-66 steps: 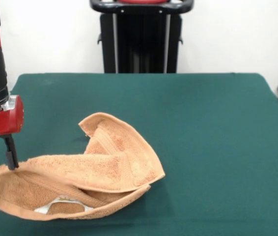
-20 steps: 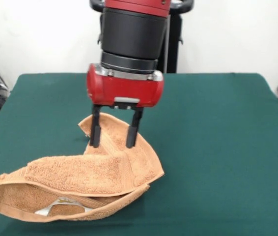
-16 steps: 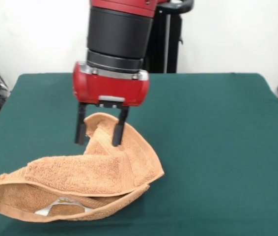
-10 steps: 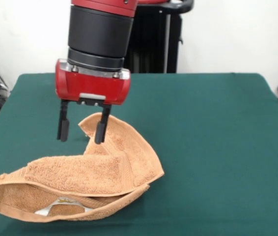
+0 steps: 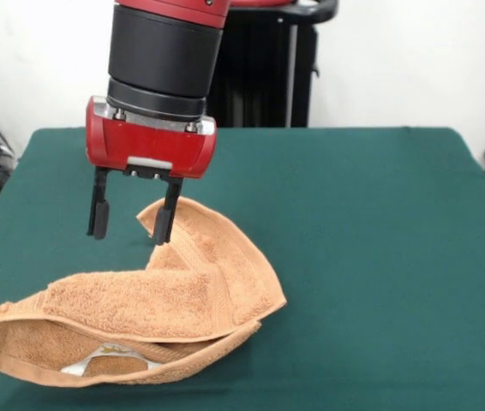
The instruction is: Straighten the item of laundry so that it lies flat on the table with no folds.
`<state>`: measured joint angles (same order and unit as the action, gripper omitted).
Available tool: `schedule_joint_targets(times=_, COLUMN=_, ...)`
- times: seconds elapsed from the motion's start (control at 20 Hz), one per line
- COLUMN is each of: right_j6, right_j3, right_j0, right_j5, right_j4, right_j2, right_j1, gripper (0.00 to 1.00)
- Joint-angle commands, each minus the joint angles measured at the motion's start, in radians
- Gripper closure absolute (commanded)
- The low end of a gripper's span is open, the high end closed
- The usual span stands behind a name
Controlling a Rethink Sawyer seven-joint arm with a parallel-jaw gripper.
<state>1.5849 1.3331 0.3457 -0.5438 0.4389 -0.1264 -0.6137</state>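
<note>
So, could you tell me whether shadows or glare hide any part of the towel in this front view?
Front view: light is even, with no glare; the towel shows sharply, casting only a faint shadow on the green table. Its folded pocket near the white label is darker, and the open gripper covers a small bit of its far corner.

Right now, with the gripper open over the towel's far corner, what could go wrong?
1. The gripper straddles only the tip of the towel; one finger is over bare table, so closing may catch little or nothing.
2. The towel is doubled over, so a pinch could take two layers and drag the fold along.
3. Its near edge is close to the table's front and could slide off.
</note>
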Motion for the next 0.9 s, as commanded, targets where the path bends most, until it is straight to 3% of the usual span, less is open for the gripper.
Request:
schedule_joint_targets(times=0.05, right_j6=0.212, right_j3=0.119, right_j0=-0.058, right_j5=0.034, right_j4=-0.045, right_j2=-0.008, right_j1=0.055, gripper=0.00)
schedule_joint_targets(times=0.9, right_j6=0.243, right_j3=0.109, right_j0=-0.123, right_j5=0.043, right_j4=-0.104, right_j2=0.040, right_j1=0.076, gripper=0.00)
